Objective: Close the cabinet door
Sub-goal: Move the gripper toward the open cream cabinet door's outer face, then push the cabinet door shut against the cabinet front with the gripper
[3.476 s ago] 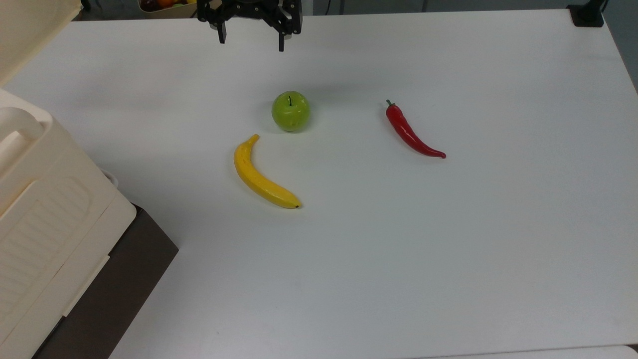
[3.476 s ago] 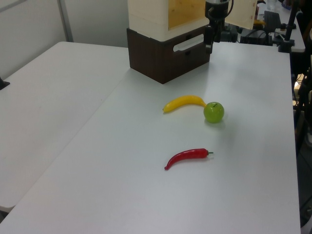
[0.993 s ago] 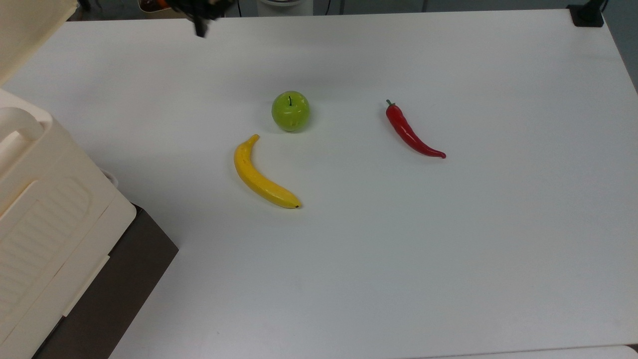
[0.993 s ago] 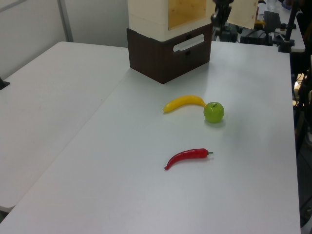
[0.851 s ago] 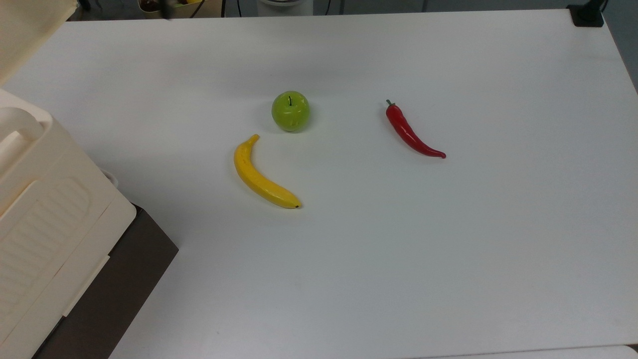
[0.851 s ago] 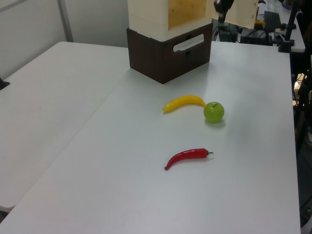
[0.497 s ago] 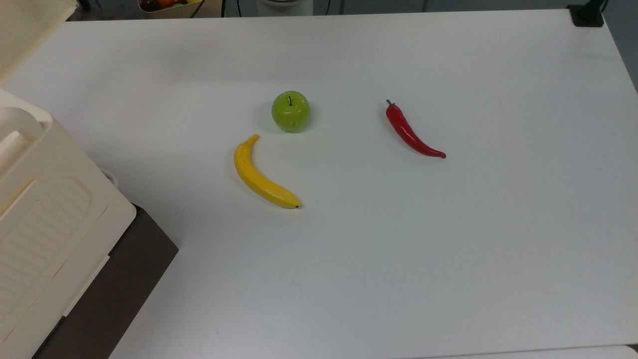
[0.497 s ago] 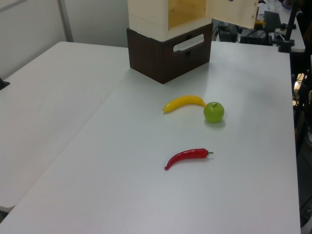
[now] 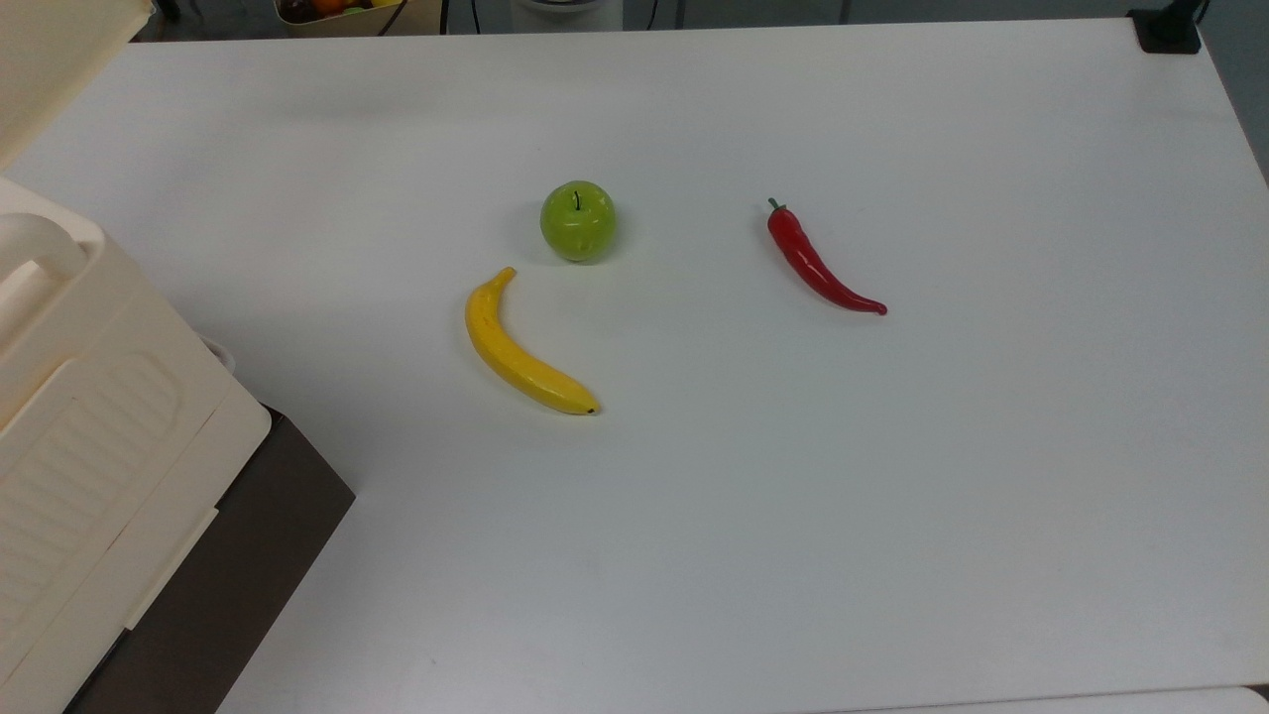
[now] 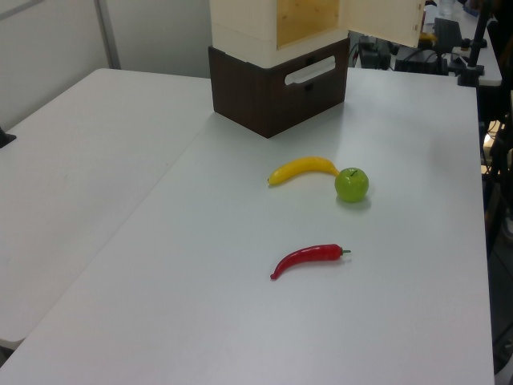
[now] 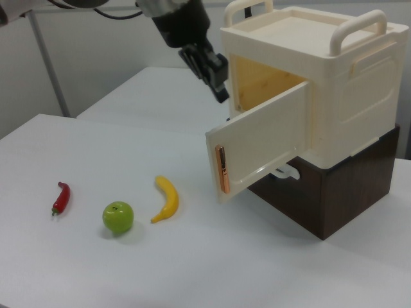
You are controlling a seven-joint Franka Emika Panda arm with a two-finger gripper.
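A white table [image 9: 892,496] carries the cream cabinet [image 11: 334,83], which sits on a dark brown base [image 11: 334,192] at the right view's right. The cabinet door [image 11: 260,144] hangs wide open, swung out toward the fruit, its copper-coloured handle strip [image 11: 221,169] on the free edge. The arm's gripper [image 11: 215,74] hovers above and behind that free edge, clear of the panel; whether its fingers are apart or together cannot be told. A banana [image 11: 167,199], a green apple [image 11: 118,217] and a red chilli [image 11: 60,197] lie on the table, well apart from the door's swing.

The job looks barely begun. To do it well, the gripper probably should drop behind the outer face near the handle edge, far from the hinge, and push in a smooth arc toward the opening, keeping contact flat so the light cabinet does not shift on its base.
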